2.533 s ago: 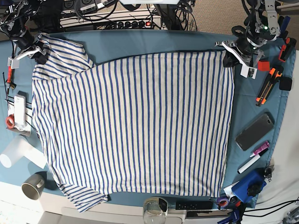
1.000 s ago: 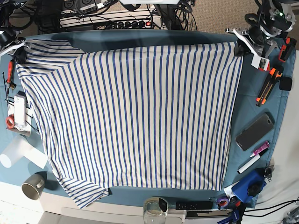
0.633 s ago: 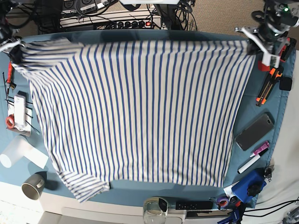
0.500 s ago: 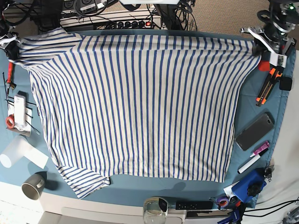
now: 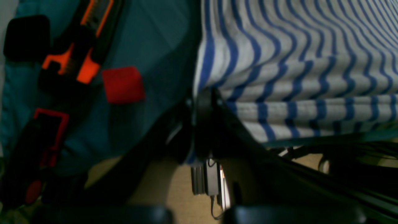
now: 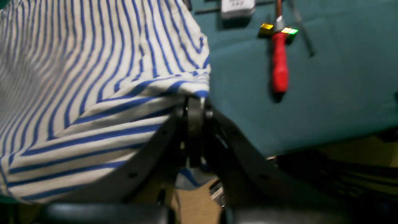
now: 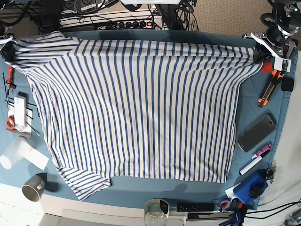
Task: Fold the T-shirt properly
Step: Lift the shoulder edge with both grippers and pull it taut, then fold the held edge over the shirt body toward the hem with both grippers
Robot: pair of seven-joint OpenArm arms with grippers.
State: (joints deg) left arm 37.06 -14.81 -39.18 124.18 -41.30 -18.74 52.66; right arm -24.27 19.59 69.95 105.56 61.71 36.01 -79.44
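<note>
The T-shirt [image 7: 141, 108] lies spread over the bench [image 7: 164, 36], its far edge pulled taut — likely to smooth it before folding. The left end effector [image 7: 257, 52] and right end effector [image 7: 6, 47] each pinch a far corner.

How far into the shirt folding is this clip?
Early. Done: the T-shirt lies spread over the tablecloth, with no fold in the body yet. In hand: the left hand and right hand each pinch a far corner, stretching that edge. Left: every fold.
</note>
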